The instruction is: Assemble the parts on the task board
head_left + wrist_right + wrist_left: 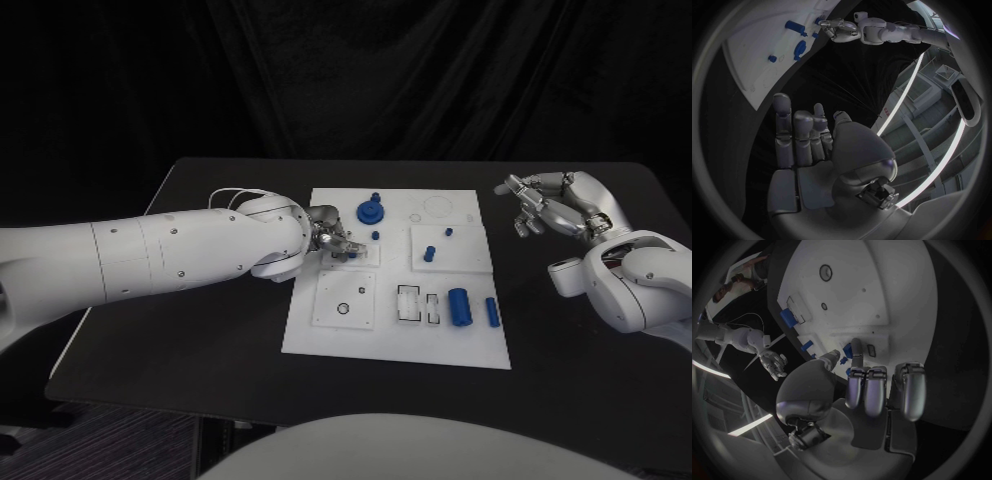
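The white task board (325,335) lies mid-table. My left hand (335,243) hovers low over its left half, at a small raised plate (346,292). In the left wrist view the thumb and one straight finger (856,347) nearly meet at the board (854,285), with the other fingers curled; I cannot tell whether a part is between them. A blue gear (372,211) stands just behind the hand, with a small blue peg (378,235) beside it. My right hand (555,205) floats right of the board with its fingers apart and its palm (811,145) empty.
More blue parts are on the board: two short pieces (430,253) on the right inset, plus a fat cylinder (459,307) and a slim one (492,312) near the front. The black table (173,340) extends left of the board. The right wrist view shows the left hand (839,30) at the board.
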You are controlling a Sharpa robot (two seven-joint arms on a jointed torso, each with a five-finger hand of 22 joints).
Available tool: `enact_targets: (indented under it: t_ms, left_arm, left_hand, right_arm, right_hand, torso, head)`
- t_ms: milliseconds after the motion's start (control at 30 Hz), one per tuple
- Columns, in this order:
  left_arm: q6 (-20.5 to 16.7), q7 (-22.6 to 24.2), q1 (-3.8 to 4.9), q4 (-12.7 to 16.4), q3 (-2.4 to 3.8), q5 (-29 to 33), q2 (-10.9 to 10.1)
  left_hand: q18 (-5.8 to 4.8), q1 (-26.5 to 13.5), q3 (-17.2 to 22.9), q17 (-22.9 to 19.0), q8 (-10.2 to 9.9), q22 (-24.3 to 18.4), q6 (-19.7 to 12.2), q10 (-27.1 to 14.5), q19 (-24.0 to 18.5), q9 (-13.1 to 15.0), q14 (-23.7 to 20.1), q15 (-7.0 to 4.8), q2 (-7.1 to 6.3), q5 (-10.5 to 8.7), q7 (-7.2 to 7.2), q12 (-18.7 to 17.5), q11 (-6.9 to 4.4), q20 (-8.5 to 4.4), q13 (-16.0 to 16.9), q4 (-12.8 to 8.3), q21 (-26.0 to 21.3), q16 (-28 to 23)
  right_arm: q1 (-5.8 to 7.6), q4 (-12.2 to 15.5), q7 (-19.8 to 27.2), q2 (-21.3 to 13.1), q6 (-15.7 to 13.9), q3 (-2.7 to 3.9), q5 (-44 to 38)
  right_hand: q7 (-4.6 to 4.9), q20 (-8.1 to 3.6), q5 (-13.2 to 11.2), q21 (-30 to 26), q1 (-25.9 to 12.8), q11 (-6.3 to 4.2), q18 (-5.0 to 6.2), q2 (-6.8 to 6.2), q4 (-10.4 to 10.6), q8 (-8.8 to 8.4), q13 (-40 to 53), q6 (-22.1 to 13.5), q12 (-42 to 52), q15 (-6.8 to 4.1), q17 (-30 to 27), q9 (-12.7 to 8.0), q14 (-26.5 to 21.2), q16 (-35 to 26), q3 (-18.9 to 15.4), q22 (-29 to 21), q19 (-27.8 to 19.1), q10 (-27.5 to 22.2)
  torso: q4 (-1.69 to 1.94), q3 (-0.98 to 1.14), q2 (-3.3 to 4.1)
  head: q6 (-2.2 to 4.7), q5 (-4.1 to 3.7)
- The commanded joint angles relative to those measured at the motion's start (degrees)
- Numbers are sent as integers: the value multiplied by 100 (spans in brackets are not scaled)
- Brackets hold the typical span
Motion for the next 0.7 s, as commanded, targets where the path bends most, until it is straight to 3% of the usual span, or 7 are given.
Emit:
enact_targets:
  t_ms: [33, 300, 433, 500, 533, 600, 700]
  left_arm:
    - [141, -54, -24, -24, -22, 17, 7]
    - [89, -36, -25, -32, -22, 17, 5]
    - [-160, 91, -26, 34, -22, 17, -37]
    - [-372, 151, -26, 125, -22, 12, -79]
    - [-430, 166, -25, 166, -21, -4, -98]
    - [-501, 168, -17, 256, -20, -48, -148]
    - [-568, 156, 81, 399, -14, -102, -250]
  left_hand:
    - [85, 0, -102, 1509, -44, 531, -27, 615, -20, -53, 605, 56, 16, -37, 8, 21, 48, 39, 1509, 41, -31, 15]
    - [87, -95, -537, 1509, -135, 538, 20, 615, -20, -14, 605, 68, 103, -233, 13, 21, 61, 57, 1509, 351, -44, 15]
    - [86, -171, -733, 1509, -109, 554, 94, 615, -10, 70, 605, 63, 201, -341, -3, 21, 48, 55, 1509, 538, -44, 15]
    - [79, -94, -815, 1509, -15, 587, 171, 615, 15, 213, 605, 40, 264, -259, -40, 21, 19, 38, 1509, 538, -30, 15]
    - [74, 173, -807, 1509, 81, 614, 201, 615, 35, 369, 605, 16, 270, -57, -80, 21, -10, 15, 1509, 387, -19, 15]
    - [67, 382, -844, 1509, 192, 642, 153, 615, 56, 606, 605, -9, 278, 121, -100, 21, -36, -11, 1509, 297, -9, 15]
    - [59, 544, -912, 1509, 302, 679, 89, 615, 83, 874, 605, -28, 310, 207, -121, 21, -55, -31, 1509, 252, 4, 15]
  right_arm:
    - [-16, -1, -105, 2, 58, 4, -44]
    - [-17, -1, -116, 7, 73, 4, -55]
    - [-18, 7, -97, -4, 63, 4, -57]
    - [-18, 11, -82, -18, 57, 4, -57]
    - [-18, 12, -78, -24, 55, 4, -57]
    - [-18, 14, -76, -34, 50, 4, -57]
    - [-18, 16, -79, -40, 40, 4, -57]
  right_hand:
    - [-16, 4, 20, -19, 51, -5, 31, -11, 3, -4, -4, -7, -26, -4, -5, -5, -43, -26, 21, -6, -31, -35]
    - [-16, 4, 34, -20, 60, -5, 31, -17, 4, -4, -9, -6, -28, -4, -7, -6, -44, -26, 30, -6, -30, -39]
    - [-16, 4, 39, -23, 63, -5, 31, -18, 4, -4, -13, -5, -30, -4, -12, -7, -46, -28, 34, -7, -32, -42]
    - [-16, 3, 43, -26, 65, -5, 32, -19, 5, -3, -17, -4, -31, -4, -16, -7, -48, -29, 37, -8, -33, -45]
    - [-16, 3, 43, -26, 65, -5, 32, -19, 5, -3, -17, -4, -31, -4, -16, -7, -48, -29, 37, -8, -33, -45]
    - [-16, 3, 45, -28, 65, -5, 32, -20, 7, -3, -23, -4, -34, -4, -12, -7, -46, -28, 38, -9, -34, -51]
    - [-15, 3, 46, -24, 64, -4, 31, -20, 10, -3, -15, -3, -30, -4, -14, -7, -47, -28, 39, -6, -31, -43]
  torso:
    - [0, 0, 1]
    - [-3, 0, 2]
    - [0, 0, 4]
    - [0, 0, 3]
    - [1, 0, 3]
    - [-1, 0, 1]
    - [-2, 0, 1]
  head:
    - [0, 13]
    - [0, 19]
    - [0, 41]
    - [0, 29]
    - [0, 21]
    - [0, 11]
    - [0, 3]
